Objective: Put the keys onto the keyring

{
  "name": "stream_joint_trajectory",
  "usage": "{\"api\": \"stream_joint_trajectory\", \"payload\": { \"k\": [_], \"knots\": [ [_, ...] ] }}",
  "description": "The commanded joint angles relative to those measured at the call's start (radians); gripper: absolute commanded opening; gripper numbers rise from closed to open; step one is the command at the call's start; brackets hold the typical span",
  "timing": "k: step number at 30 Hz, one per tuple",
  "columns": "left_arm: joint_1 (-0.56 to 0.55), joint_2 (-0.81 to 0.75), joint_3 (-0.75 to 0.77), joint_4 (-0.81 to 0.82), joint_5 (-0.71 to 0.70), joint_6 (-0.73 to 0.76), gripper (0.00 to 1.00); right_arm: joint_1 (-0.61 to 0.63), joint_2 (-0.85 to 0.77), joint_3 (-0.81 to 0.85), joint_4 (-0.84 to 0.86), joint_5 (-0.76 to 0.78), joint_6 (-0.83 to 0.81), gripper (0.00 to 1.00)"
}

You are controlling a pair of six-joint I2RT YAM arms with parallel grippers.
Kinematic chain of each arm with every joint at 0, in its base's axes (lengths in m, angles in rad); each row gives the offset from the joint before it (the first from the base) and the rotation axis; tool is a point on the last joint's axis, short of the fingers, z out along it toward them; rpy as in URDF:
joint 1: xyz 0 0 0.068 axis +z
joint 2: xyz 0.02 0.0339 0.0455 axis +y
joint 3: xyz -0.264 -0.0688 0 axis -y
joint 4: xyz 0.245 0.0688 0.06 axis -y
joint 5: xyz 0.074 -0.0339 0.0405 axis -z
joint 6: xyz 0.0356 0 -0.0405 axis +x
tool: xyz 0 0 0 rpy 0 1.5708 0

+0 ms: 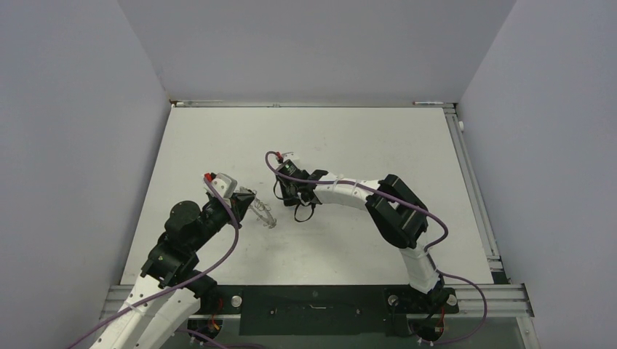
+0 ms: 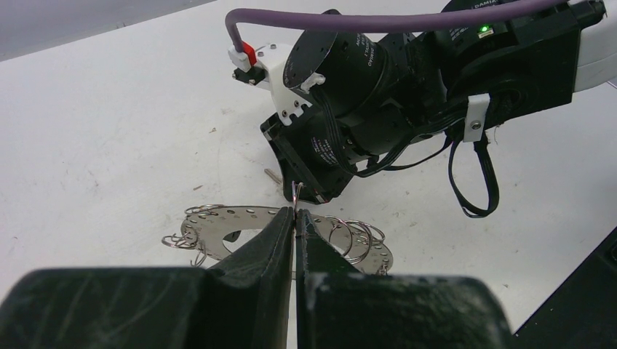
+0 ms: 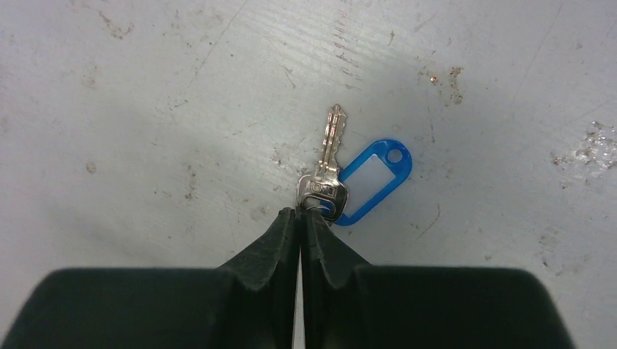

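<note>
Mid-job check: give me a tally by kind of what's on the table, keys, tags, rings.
1 silver key, at the tips of the shut right gripper
1 blue tag, at that key's head
1 keyring, a holed metal disc hung with many small wire rings, pinched in the left gripper
Total: 3. No second key shows in any view.

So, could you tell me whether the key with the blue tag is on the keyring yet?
No, the key and its blue tag lie on the table, not threaded on the keyring.
</note>
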Motion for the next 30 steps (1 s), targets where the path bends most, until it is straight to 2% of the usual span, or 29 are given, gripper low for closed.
{"api": "stream_joint_trajectory", "payload": {
  "k": [1, 8, 17, 18, 20, 22, 25, 30],
  "knots": [
    [0.007, -0.004, 0.053, 0.058, 0.014, -0.009, 0.0, 0.011, -0.018, 0.045, -0.047, 0.031, -0.077, 0.05],
    [0.007, -0.003, 0.053, 0.058, 0.016, -0.01, 0.0, 0.015, -0.107, -0.062, -0.102, 0.036, -0.222, 0.05],
    [0.008, 0.003, 0.053, 0.059, 0.024, -0.012, 0.0, 0.019, -0.261, -0.263, -0.036, 0.006, -0.296, 0.05],
    [0.008, 0.002, 0.053, 0.059, 0.024, -0.012, 0.0, 0.017, -0.274, -0.275, -0.031, 0.006, -0.295, 0.09],
    [0.008, 0.005, 0.053, 0.061, 0.025, -0.012, 0.0, 0.017, -0.294, -0.294, -0.021, 0.001, -0.295, 0.28],
    [0.008, 0.008, 0.053, 0.059, 0.025, -0.012, 0.0, 0.017, -0.324, -0.313, -0.011, 0.005, -0.291, 0.35],
    [0.008, 0.009, 0.053, 0.059, 0.027, -0.012, 0.0, 0.016, -0.385, -0.343, 0.017, 0.012, -0.289, 0.4],
    [0.008, 0.009, 0.053, 0.06, 0.026, -0.014, 0.0, 0.012, -0.444, -0.397, 0.05, 0.042, -0.288, 0.41]
  ]
}}
